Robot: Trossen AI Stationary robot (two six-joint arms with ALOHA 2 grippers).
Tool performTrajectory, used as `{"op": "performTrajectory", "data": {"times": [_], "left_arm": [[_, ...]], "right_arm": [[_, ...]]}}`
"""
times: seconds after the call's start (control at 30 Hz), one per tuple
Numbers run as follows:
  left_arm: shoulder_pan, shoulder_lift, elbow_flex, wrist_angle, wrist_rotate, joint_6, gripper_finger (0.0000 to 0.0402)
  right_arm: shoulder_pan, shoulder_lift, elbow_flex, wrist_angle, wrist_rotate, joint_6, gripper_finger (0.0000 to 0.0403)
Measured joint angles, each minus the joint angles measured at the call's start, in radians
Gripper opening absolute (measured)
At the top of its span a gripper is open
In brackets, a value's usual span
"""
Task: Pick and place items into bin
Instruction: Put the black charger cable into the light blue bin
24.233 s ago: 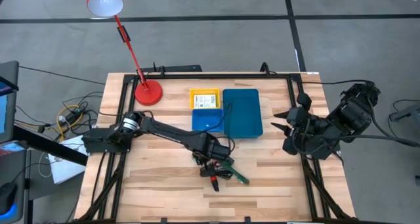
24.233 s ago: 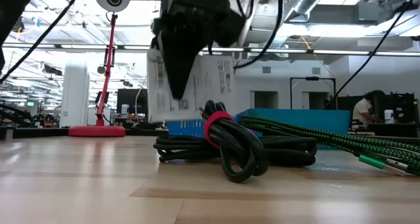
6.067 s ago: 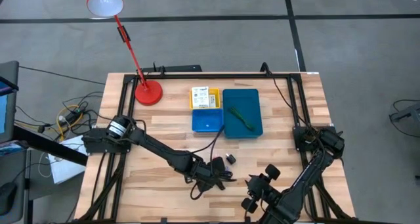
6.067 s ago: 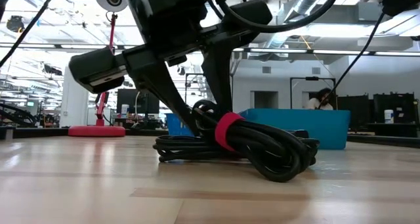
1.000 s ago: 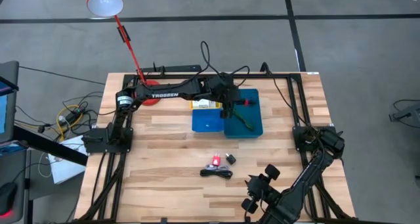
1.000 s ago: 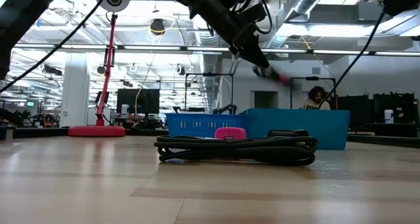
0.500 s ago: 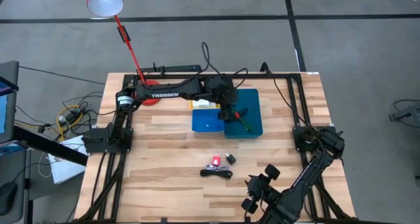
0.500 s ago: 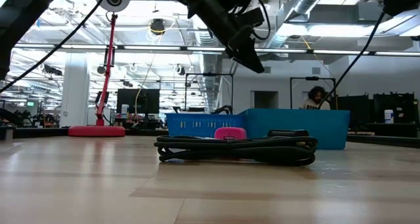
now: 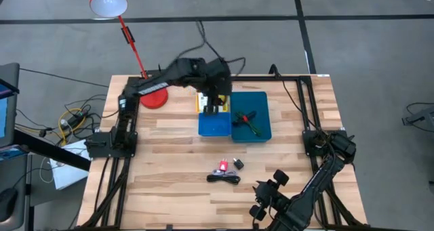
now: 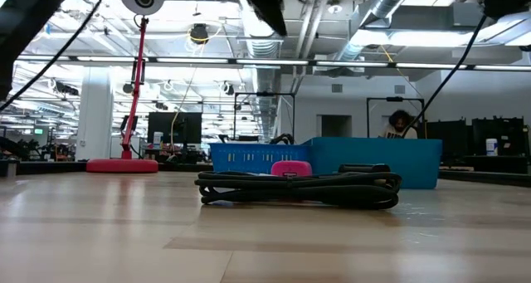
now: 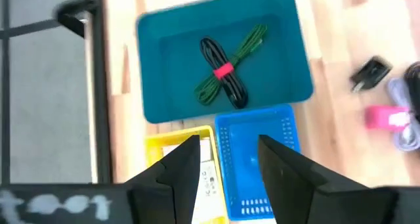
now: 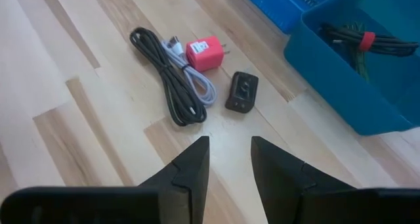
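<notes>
a wooden surface (image 9: 169, 156) was seen from above, with a red desk lamp (image 9: 152, 94) standing at its far left corner. the bin (image 9: 263, 132), a large teal compartment joined by a small yellow (image 9: 201, 95) and a small blue one (image 9: 215, 127), was set at the far middle of the surface.

the left gripper (image 9: 215, 99) was held raised above the yellow and blue compartments, its arm reaching in from the left side. in the left wrist view its jaws were seen spread apart with nothing between them (image 11: 226, 165), and the compartments were seen below them.

inside the teal compartment a green cord (image 11: 252, 39) was seen lying crossed with a black cord bundle (image 11: 226, 79) bound by a red band (the two touching at the middle). a white labelled flat box (image 11: 209, 177) was seen lying in the yellow compartment.

near the front middle of the surface, well apart from the bin, four items were seen close together: a coiled dark cable (image 12: 172, 69), a coiled light grey cable, a pink piece (image 12: 205, 53) touching it, and a small black block (image 12: 241, 91) just beside them.

the right gripper (image 9: 266, 202) was held low at the front right edge of the surface. in its wrist view the jaws were seen parted and empty (image 12: 230, 161), pointed toward the four loose items.
</notes>
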Motion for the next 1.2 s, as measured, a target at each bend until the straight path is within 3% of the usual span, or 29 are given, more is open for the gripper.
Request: {"op": "performTrajectory", "data": {"times": [0.3, 0.47, 0.9, 1.07, 1.2], "left_arm": [[-0.006, -0.393, -0.201, 0.213, 0.087, -0.184, 0.0142], [-0.045, -0.608, -0.387, 0.368, 0.051, -0.285, 0.0142], [-0.222, -1.160, -1.219, 0.841, -0.078, -0.491, 0.0142], [-0.314, -1.340, -1.509, 1.093, -0.076, -0.582, 0.0142], [-0.380, -1.437, -1.669, 1.238, -0.079, -0.615, 0.0142]], "right_arm": [[-0.025, 0.000, 0.000, 0.123, 0.058, -0.140, 0.0107], [-0.057, 0.000, 0.000, 0.240, 0.062, -0.262, 0.0107], [-0.139, 0.057, 0.001, 0.339, 0.061, -0.448, 0.0107], [-0.176, 0.099, -0.001, 0.312, -0.065, -0.496, 0.0107], [-0.214, 0.097, 0.000, 0.338, -0.112, -0.507, 0.0107]]}}
